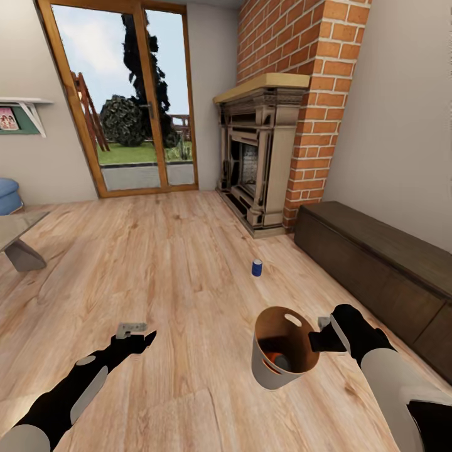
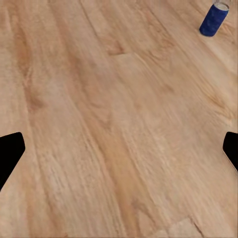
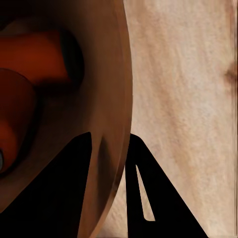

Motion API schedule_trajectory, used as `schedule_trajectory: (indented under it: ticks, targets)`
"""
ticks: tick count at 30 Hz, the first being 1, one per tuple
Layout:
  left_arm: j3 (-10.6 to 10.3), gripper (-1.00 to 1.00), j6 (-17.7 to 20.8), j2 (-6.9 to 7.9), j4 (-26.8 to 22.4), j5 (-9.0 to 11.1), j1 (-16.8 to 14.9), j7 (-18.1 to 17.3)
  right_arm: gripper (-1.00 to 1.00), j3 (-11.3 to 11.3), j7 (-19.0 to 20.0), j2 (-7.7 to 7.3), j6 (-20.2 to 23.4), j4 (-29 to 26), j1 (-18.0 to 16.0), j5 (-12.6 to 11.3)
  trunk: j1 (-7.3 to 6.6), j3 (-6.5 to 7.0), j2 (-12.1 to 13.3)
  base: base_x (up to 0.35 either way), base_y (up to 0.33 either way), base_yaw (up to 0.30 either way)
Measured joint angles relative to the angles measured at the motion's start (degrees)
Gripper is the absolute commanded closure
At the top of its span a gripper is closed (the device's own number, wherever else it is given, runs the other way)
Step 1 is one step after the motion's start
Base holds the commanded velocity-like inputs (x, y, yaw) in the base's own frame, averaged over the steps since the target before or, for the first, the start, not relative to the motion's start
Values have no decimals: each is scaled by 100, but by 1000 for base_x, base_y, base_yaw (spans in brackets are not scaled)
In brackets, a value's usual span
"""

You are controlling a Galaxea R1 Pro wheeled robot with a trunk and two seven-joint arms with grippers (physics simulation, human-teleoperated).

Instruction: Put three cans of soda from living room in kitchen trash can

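Black fingers of the right gripper (image 1: 321, 339) pinch the rim of the tash can (image 1: 276, 370), one finger inside the wall, one outside, as the right wrist view shows (image 3: 111, 163). It's a pale grey bucket with a brown inside and an oval slot near the far rim, tilted with its mouth toward the camera. Orange cans (image 3: 34, 59) lie inside it; from the head view only a patch of orange (image 1: 274, 356) peeks out at the bottom, and how many are in there is hard to tell.

Over to the left gripper (image 1: 139, 339), at about 8 o'clock in the head view: fingers spread wide, nothing between them, only wood floor (image 2: 119, 129) below.

Out on the boards, the blue can (image 1: 257, 267) stands upright with its silver top, at 12 o'clock from the bin and well apart from it. In the left wrist view it shows near the frame's edge (image 2: 214, 19).

Room to move: open floor ahead up to the glass door (image 1: 125, 100). The brick fireplace (image 1: 263, 157) sits beyond the can at 1 o'clock, the dark low cabinet (image 1: 376, 263) runs along the right wall near the right arm, and a grey low table (image 1: 19, 242), cut off, juts in at 9 o'clock.
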Motion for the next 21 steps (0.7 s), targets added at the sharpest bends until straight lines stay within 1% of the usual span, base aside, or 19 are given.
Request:
schedule_trajectory:
  ticks: [2, 7, 12, 16, 21]
  targets:
    - [0, -100, 0, 0, 0, 0, 0, -5, 100, 2, -1, -1, -7, 0, 0, 43, 0, 11, 0, 327, 105, -180]
    - [0, -100, 0, 0, 0, 0, 0, -10, 100, -1, 2, 0, -7, 0, 0, -35, 0, 42, 0, 328, 125, -189]
    - [0, -100, 2, 0, 4, -6, 0, -15, 100, 1, -1, -5, -15, -5, 0, 20, 0, 77, 0, 328, 135, -187]
    - [0, -100, 27, 0, 7, -8, 0, -18, 100, -4, 1, -5, -13, -7, 0, -2, 0, 104, 0, 327, 141, -180]
    - [0, -100, 57, 0, -4, -9, 0, -19, 100, -5, 8, -6, -19, -5, 1, 52, 0, 120, 0, 325, 154, -66]
